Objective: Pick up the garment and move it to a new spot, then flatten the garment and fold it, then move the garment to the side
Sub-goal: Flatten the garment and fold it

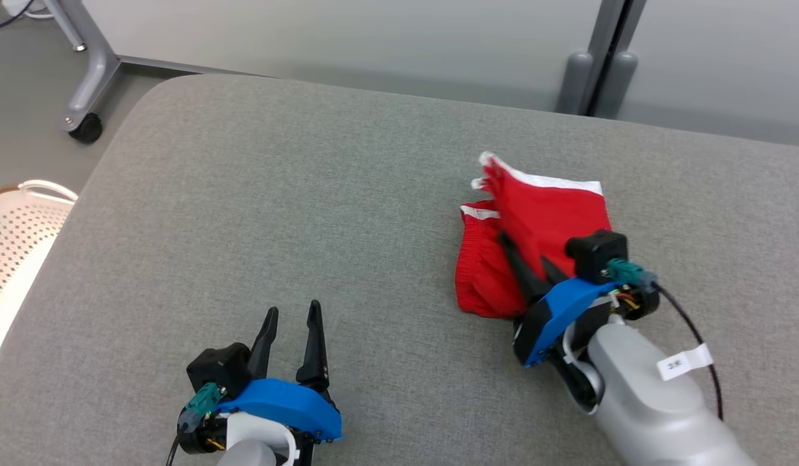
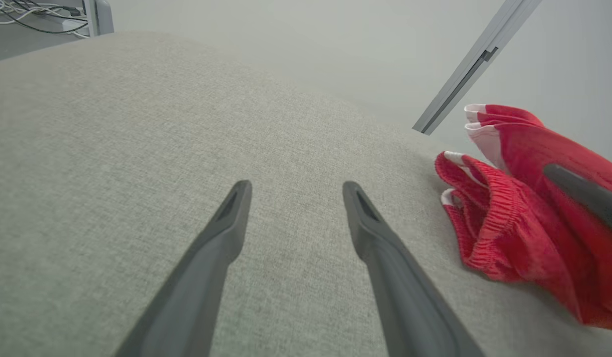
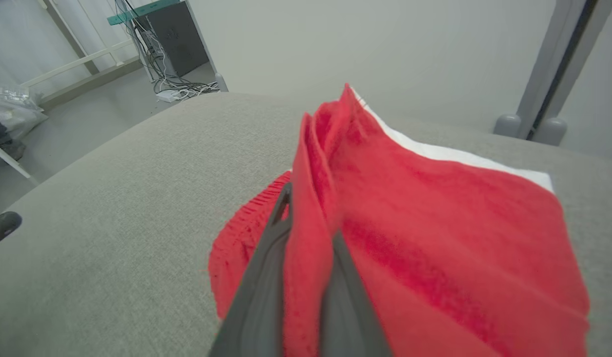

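One red garment (image 1: 548, 220), white hem (image 1: 558, 182) far end, pinched by right gripper (image 1: 524, 257); left gripper (image 1: 294, 308) spread, empty.

Garment (image 1: 541, 220) red, white trim; cushion (image 1: 276, 213) grey weave; basket (image 1: 14, 239) white, perforated.

Lab rm, frame w/ caster (image 1: 94, 70), cable tangle (image 3: 183, 91), partition wall (image 1: 373, 39)

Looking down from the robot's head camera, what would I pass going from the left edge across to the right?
A white basket → left gripper, open → red garment, with the right gripper shut on a fold of it.
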### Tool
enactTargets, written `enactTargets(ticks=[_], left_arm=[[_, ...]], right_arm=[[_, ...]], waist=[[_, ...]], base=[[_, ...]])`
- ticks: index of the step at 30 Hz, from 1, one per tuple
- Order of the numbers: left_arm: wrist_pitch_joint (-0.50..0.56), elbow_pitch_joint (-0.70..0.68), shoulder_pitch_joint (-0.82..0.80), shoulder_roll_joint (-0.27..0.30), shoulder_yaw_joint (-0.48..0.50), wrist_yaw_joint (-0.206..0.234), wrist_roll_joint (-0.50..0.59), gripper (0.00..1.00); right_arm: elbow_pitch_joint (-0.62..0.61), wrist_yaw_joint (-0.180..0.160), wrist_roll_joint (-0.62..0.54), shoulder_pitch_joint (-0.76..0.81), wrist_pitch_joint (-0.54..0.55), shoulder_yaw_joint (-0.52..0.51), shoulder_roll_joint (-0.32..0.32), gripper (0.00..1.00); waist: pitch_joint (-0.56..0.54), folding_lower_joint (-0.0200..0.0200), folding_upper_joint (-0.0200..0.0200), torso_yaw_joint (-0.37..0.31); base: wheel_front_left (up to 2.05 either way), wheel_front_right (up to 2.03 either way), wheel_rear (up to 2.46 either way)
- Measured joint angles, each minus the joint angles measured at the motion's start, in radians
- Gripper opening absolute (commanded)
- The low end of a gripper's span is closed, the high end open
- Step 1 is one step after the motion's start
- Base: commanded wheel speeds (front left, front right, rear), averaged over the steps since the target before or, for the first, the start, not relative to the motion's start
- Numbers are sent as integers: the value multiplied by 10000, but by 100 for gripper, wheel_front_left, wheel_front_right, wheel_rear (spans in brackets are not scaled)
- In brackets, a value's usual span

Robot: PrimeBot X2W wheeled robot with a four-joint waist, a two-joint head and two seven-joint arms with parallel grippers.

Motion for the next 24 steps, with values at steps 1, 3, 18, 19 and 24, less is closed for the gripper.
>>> enactTargets(ticks=[1,3,18,19,24], left_arm=[[0,19,27,4,15,2,2,100],[0,33,39,6,42,6,10,100],[0,-322,242,4,761,360,823,100],[0,-376,255,4,834,414,934,100],[0,-591,458,-2,1076,677,1570,100]], right_arm=[[2,0,42,9,0,123,107,42],[-92,0,138,45,0,320,291,100],[-2079,-2,-696,1510,-10,-1670,320,100],[-2230,0,-943,1707,-10,-2096,290,100],[-2907,0,-2240,2561,-10,-4006,295,100]], waist=[[-2,0,0,50],[-48,0,1,82],[-352,0,1,-1150],[-373,0,1,-1265],[-500,0,1,-1787]], base=[[0,0,0],[0,0,0],[0,0,0],[0,0,0],[0,0,0]])
